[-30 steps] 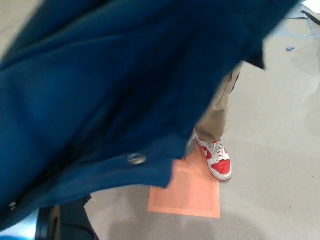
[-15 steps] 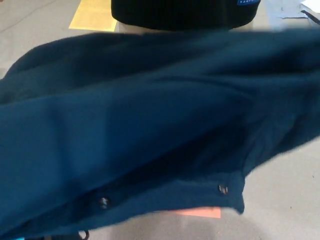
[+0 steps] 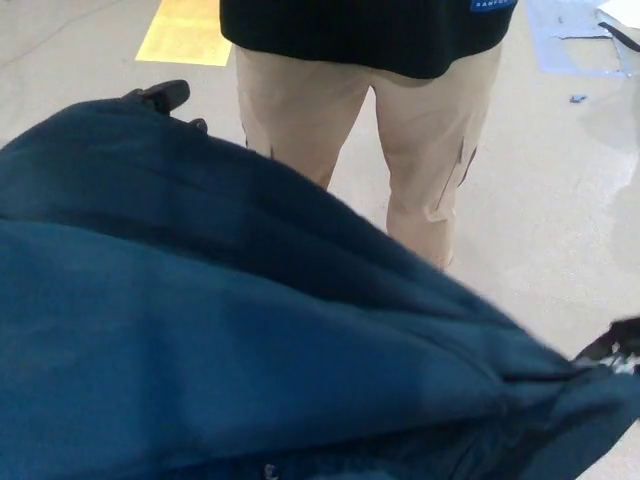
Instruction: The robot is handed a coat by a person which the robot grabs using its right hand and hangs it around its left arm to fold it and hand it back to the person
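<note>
coat [image 3: 250,340] spreads across the robot's front, long axis from left hand [image 3: 165,96] down to right hand [image 3: 612,348] | right hand at the coat's lower-right end, grip hidden, cannot tell | left hand likewise | person [image 3: 400,130] stands just beyond

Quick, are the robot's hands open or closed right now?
Left hand: mostly hidden under the blue coat, cannot tell.
Right hand: only a bit shows beside the coat, cannot tell.
</note>
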Tool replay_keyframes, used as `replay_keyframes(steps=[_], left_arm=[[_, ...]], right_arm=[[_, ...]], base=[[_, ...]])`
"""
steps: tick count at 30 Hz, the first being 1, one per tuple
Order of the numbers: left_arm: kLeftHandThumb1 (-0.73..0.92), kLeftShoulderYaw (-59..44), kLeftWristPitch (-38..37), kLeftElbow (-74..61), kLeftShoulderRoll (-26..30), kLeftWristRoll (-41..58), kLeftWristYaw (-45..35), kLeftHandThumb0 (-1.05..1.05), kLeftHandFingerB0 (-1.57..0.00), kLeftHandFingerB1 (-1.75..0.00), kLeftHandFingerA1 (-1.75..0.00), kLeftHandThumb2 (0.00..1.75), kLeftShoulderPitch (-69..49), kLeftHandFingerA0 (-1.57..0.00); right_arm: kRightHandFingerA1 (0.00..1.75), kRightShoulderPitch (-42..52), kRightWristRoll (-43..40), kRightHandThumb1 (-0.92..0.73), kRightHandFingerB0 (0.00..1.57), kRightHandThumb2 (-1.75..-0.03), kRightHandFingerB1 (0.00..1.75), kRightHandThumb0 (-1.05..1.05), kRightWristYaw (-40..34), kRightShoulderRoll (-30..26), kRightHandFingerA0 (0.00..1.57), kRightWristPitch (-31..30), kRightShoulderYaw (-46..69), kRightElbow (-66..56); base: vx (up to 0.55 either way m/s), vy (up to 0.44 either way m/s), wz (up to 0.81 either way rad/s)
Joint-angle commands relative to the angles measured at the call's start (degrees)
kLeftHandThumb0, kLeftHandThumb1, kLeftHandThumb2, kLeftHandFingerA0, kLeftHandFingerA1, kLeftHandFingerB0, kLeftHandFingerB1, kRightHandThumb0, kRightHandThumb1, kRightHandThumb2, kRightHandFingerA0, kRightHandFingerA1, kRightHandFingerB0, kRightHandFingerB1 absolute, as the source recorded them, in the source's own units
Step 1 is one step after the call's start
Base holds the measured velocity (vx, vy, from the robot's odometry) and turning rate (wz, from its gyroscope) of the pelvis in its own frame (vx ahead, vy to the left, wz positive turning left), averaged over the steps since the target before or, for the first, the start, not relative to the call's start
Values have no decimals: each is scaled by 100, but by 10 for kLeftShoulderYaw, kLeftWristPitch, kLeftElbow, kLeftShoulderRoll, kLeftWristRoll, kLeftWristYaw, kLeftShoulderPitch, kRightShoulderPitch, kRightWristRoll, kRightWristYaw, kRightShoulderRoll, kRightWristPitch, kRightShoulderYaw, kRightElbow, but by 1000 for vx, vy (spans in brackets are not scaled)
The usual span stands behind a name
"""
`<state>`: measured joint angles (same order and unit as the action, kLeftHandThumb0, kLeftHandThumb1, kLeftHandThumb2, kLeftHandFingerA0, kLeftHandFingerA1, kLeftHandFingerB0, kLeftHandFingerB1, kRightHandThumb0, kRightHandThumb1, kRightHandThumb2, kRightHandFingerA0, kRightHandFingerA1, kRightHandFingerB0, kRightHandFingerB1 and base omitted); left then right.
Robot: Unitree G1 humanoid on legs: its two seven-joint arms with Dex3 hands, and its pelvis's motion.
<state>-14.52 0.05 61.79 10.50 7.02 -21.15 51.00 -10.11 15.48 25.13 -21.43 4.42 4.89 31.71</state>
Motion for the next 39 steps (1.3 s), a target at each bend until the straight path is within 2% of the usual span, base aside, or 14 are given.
replay_keyframes(steps=[1, 4, 5, 13, 14, 16, 18, 28, 29, 30, 31, 33, 34, 39], left_arm=[[49, -29, -48, -20, 54, 28, -23, -31, -6, -49, -50, 102, -5, -6], [48, -28, -37, -33, 50, 31, -24, -31, -7, -50, -50, 102, -3, -8], [69, -28, -35, -35, 51, 30, -22, -57, -21, -31, -33, 61, -2, -25], [70, -22, -21, -74, 41, 29, -26, -57, -19, -30, -35, 60, -12, -29], [58, -20, -20, -80, 40, 27, -25, -63, -15, -40, -43, 81, -16, -23], [68, -19, -17, -90, 37, 28, -23, -57, -20, -31, -35, 60, -24, -31], [56, -18, -10, -103, 32, 32, -22, -62, -15, -41, -45, 80, -31, -25], [57, -20, -10, -106, 35, 41, -25, -62, -15, -40, -43, 78, -40, -22], [67, -23, -10, -101, 36, 45, -27, -56, -18, -31, -36, 60, -40, -29], [57, -22, -11, -101, 36, 45, -29, -61, -14, -40, -44, 79, -41, -22], [68, -22, -11, -104, 38, 46, -30, -55, -17, -31, -36, 61, -43, -28], [69, -22, -13, -106, 40, 47, -32, -55, -17, -31, -36, 61, -45, -28], [58, -21, -16, -105, 40, 46, -33, -61, -14, -40, -43, 79, -48, -21], [57, -17, -20, -121, 32, 47, -36, -61, -15, -40, -43, 78, -72, -22]], right_arm=[[1, -1, 187, -50, 0, -80, 2, -77, -10, -115, 0, 8, -186, 224], [0, -20, 202, -51, 0, -86, 0, -85, -24, -126, 0, 7, -238, 253], [0, -28, 193, -48, 0, -86, 1, -84, -16, -127, 0, 6, -244, 259], [0, -58, 150, -48, 0, -86, 0, -83, -29, -138, 0, 38, -295, 322], [0, -59, 147, -48, 0, -86, 1, -84, -33, -137, 0, 40, -297, 326], [0, -62, 147, -48, 0, -86, 0, -84, -41, -135, 0, 43, -304, 335], [0, -64, 144, -48, 0, -84, 1, -82, -41, -133, 0, 45, -306, 341], [0, -109, 188, -42, 0, -74, 2, -71, -27, -132, 0, 45, -362, 370], [0, -112, 179, -41, 0, -72, 4, -68, -30, -126, 0, 35, -356, 377], [0, -114, 174, -42, 0, -73, 5, -67, -38, -122, 0, 30, -352, 381], [0, -116, 170, -46, 0, -77, 6, -73, -51, -117, 0, 23, -347, 382], [0, -119, 159, -50, 0, -80, 3, -77, -80, -108, 0, 18, -333, 385], [2, -119, 150, -54, 2, -83, 9, -78, -109, -97, 0, 10, -320, 386], [22, -126, 128, -53, 11, -87, 30, -66, -186, -46, 0, -34, -273, 391]], base=[[0, 0, 0], [0, 0, 0], [0, 0, 0], [0, 0, 0], [0, 0, 0], [0, 0, 0], [0, 0, 0], [0, 0, 0], [0, 0, 0], [0, 0, 0], [0, 0, 0], [0, 0, 0], [0, 0, 0], [0, 0, 0]])
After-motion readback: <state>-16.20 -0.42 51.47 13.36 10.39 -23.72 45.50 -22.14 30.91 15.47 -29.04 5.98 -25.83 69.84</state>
